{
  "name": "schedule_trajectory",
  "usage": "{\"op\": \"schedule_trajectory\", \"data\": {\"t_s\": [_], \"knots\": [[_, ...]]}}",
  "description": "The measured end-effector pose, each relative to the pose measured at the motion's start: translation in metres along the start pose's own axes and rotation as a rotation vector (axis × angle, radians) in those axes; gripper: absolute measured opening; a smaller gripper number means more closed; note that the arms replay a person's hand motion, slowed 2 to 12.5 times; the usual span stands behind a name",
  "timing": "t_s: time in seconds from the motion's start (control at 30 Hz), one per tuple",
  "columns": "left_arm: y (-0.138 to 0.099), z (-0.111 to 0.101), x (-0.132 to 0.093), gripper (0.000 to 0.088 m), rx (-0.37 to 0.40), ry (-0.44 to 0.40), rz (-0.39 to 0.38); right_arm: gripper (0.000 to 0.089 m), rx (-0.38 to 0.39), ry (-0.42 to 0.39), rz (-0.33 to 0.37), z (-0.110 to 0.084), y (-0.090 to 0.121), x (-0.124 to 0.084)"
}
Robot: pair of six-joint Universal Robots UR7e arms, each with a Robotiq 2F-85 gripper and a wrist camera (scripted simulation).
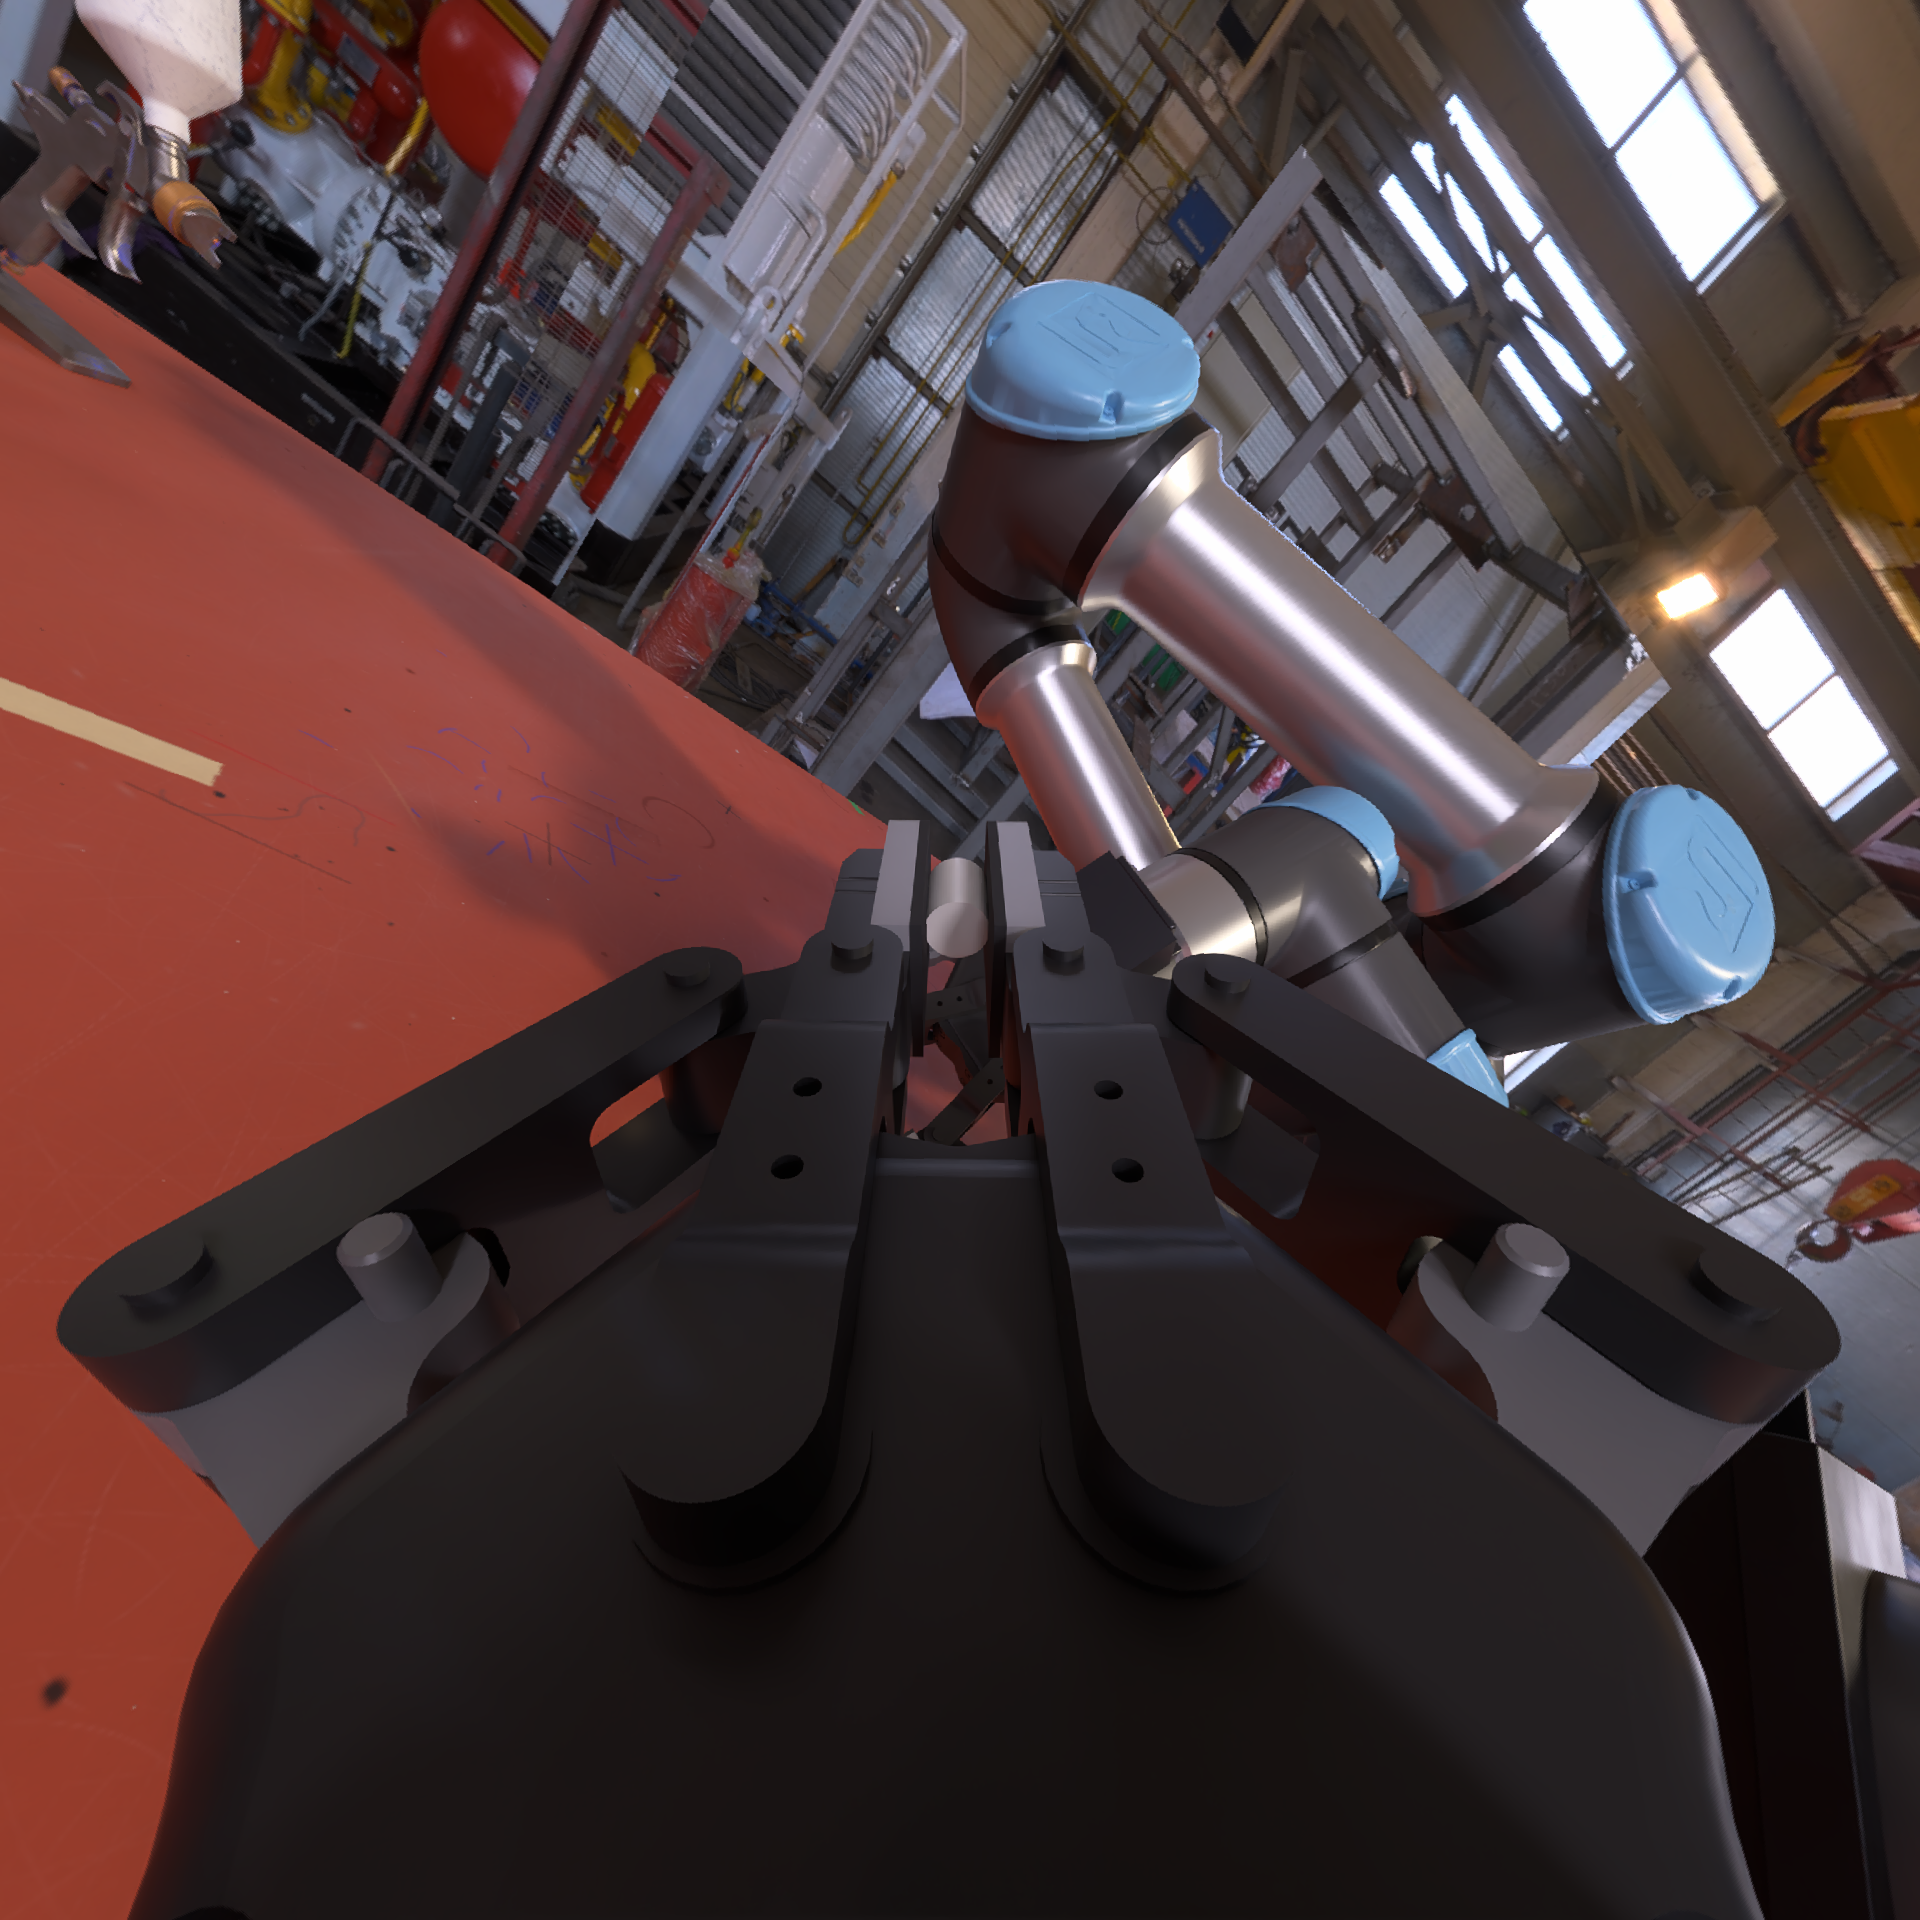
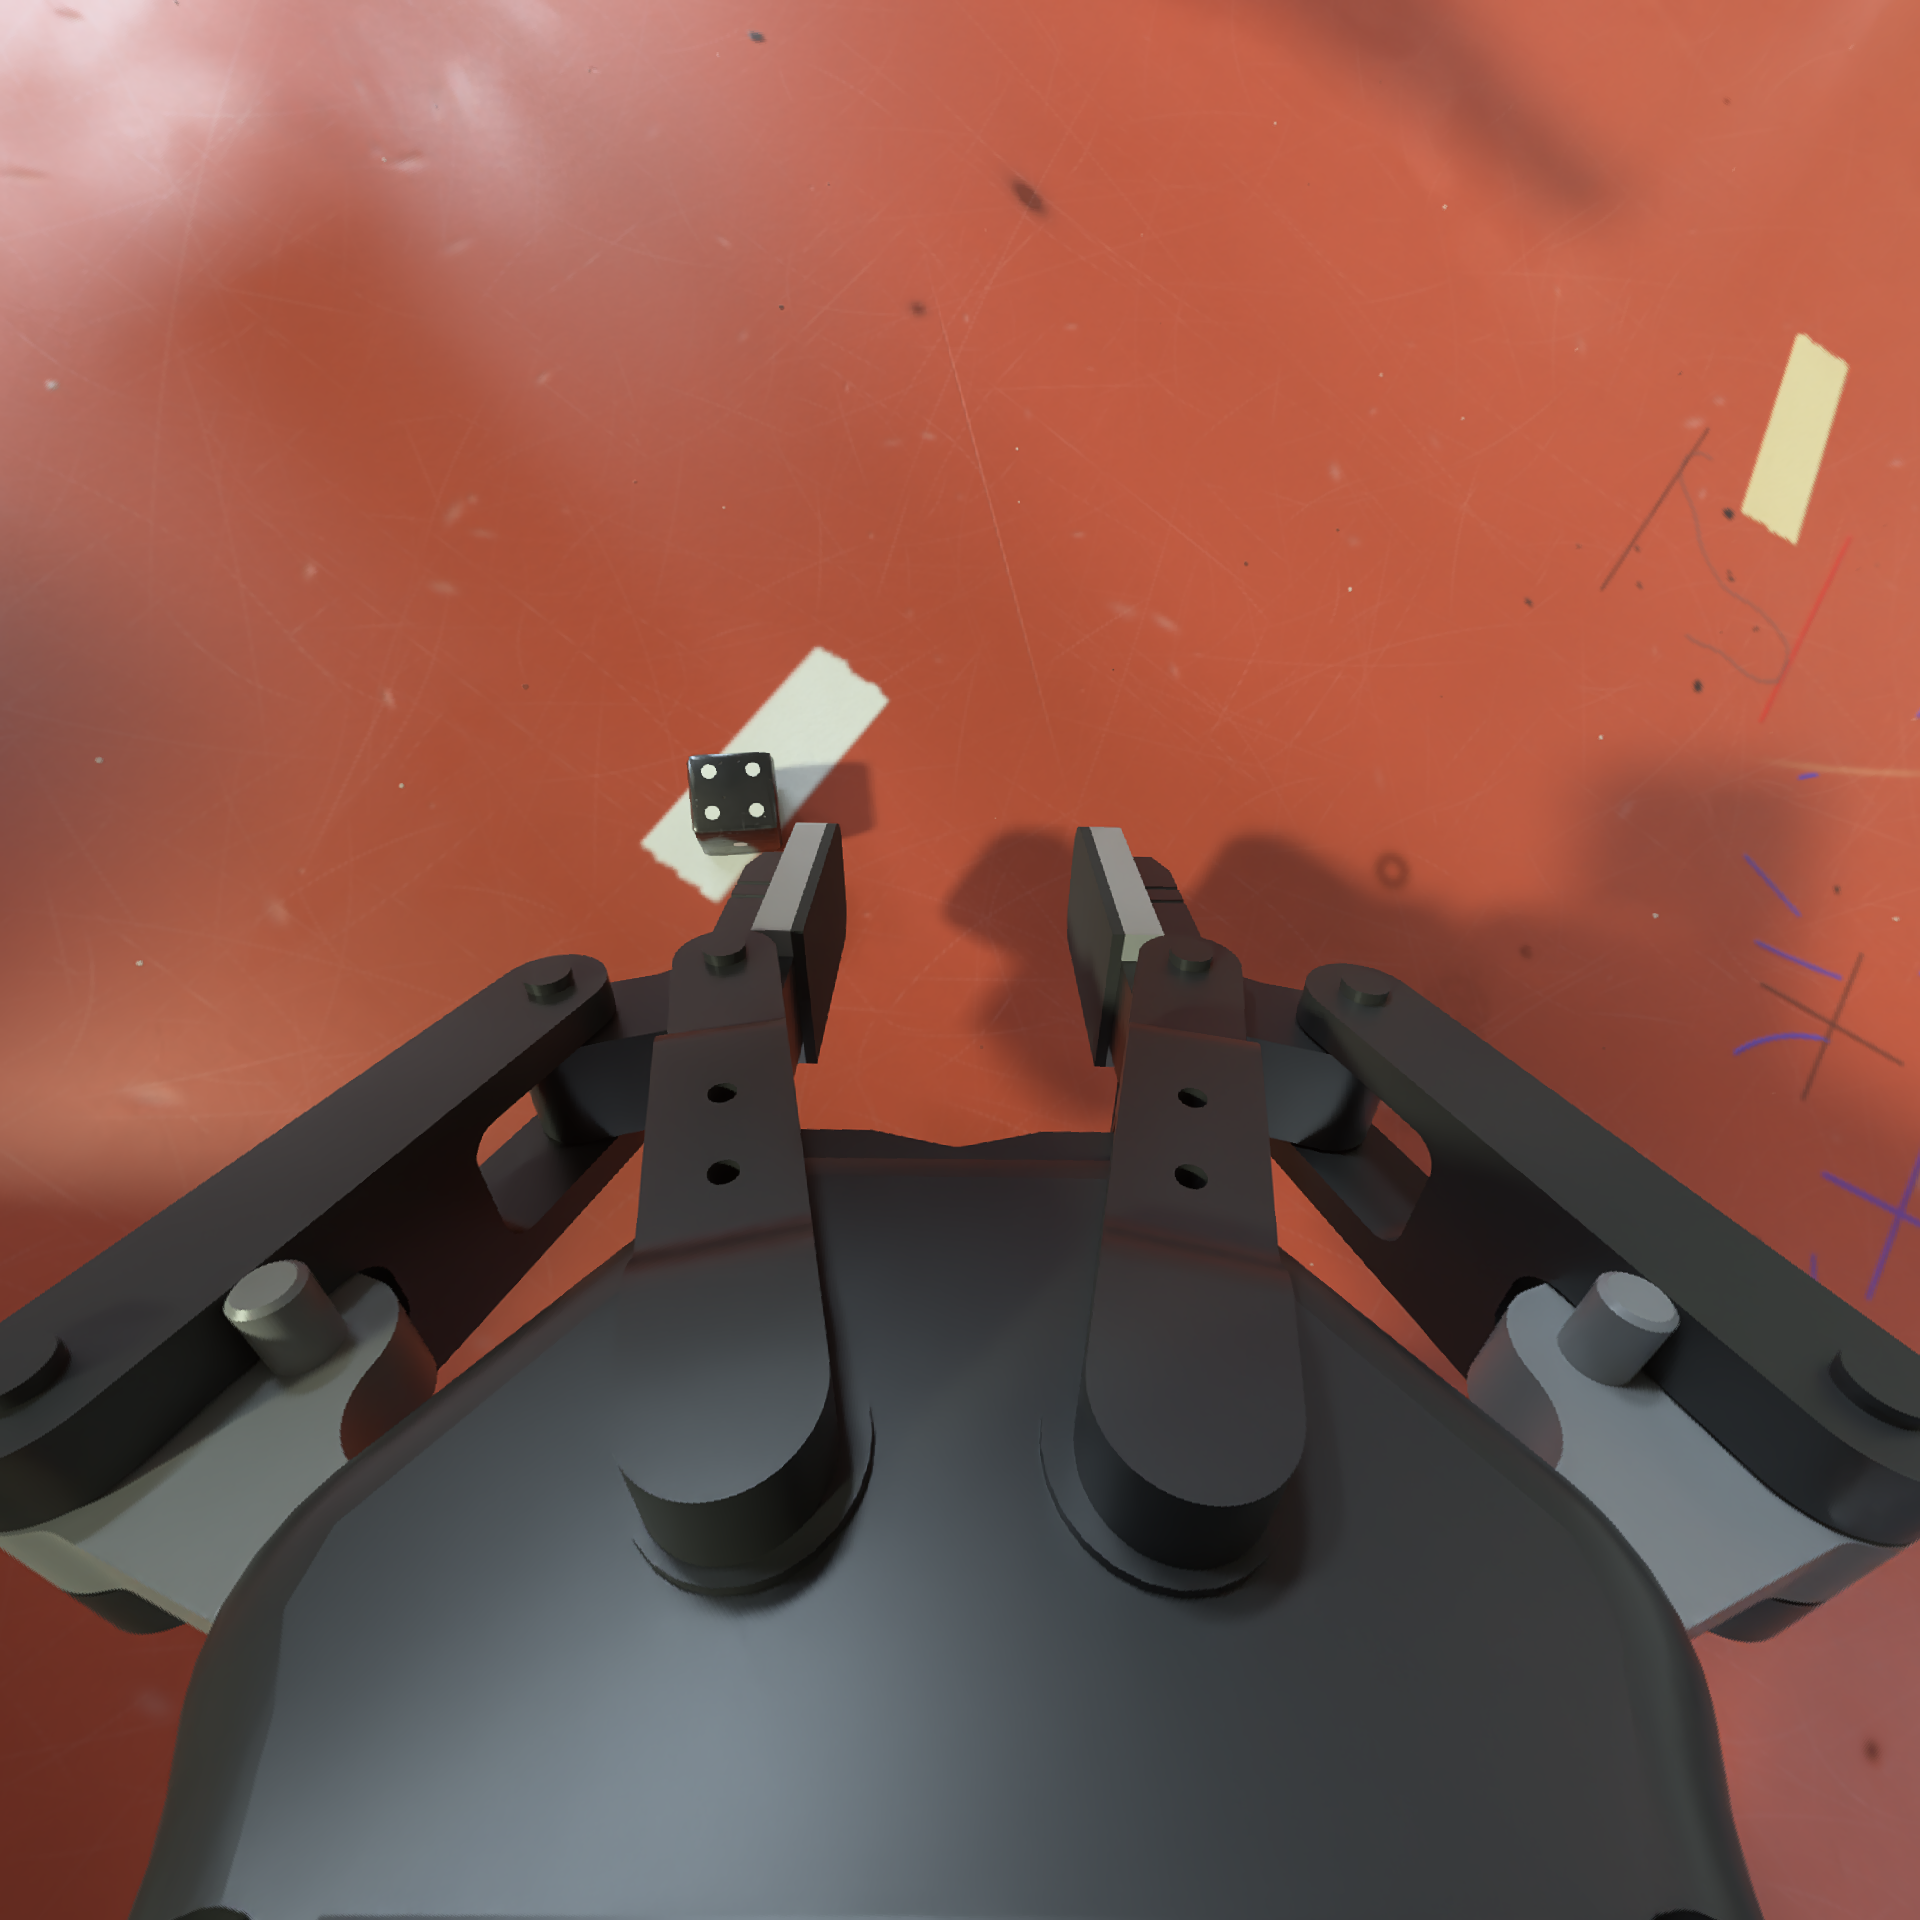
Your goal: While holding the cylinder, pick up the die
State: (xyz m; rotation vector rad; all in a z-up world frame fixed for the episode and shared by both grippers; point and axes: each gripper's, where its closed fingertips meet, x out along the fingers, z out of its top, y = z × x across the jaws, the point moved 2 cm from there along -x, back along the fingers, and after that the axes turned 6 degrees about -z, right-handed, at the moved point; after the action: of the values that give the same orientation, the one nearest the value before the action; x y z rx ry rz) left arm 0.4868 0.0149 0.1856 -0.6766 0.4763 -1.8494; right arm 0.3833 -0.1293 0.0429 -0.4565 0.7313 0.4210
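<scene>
Two grippers: the left gripper (image 1: 958, 883) clamps the cylinder (image 1: 956, 914); the right gripper (image 2: 956, 883) hangs partly open, empty. Descending now (die (image 2: 734, 802) sits outside its fingers) risks knocking it away.

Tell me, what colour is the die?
Black with white dots, four on top; the die shows best in the right wrist view.

No readable words or numerals show anywhere. The black die (image 2: 734, 798), resting on a pale tape strip (image 2: 769, 769), shows four white pips on top. Embossed emblems mark the blue arm caps (image 1: 1081, 358); pen scribbles (image 1: 540, 800) on the red surface are illegible.
</scene>
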Motion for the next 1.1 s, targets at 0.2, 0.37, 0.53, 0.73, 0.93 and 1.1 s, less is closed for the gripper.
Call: {"op": "schedule_trajectory", "data": {"t_s": [0.2,0.37,0.53,0.73,0.93,1.1], "knots": [[-0.004,0.003,-0.002,0.0094,0.012,-0.011,-0.002,0.0391,0.06,-0.003,0.055,-0.003,0.001,0.006],[-0.007,0.006,-0.004,0.0094,0.023,-0.017,0.0,0.0334,0.093,0.001,0.091,-0.005,0.002,0.008],[-0.008,0.008,-0.007,0.0094,0.037,-0.018,0.009,0.0302,0.108,-0.003,0.099,-0.006,0.004,0.01],[-0.009,0.01,-0.01,0.0094,0.045,-0.02,0.021,0.03,0.13,0.0,0.109,-0.007,0.008,0.012],[-0.013,0.012,-0.012,0.0094,0.035,-0.021,0.02,0.0308,0.171,0.014,0.13,-0.007,0.014,0.012],[-0.019,0.013,-0.011,0.0094,0.027,-0.019,0.011,0.0333,0.198,0.029,0.144,-0.006,0.019,0.009]]}}
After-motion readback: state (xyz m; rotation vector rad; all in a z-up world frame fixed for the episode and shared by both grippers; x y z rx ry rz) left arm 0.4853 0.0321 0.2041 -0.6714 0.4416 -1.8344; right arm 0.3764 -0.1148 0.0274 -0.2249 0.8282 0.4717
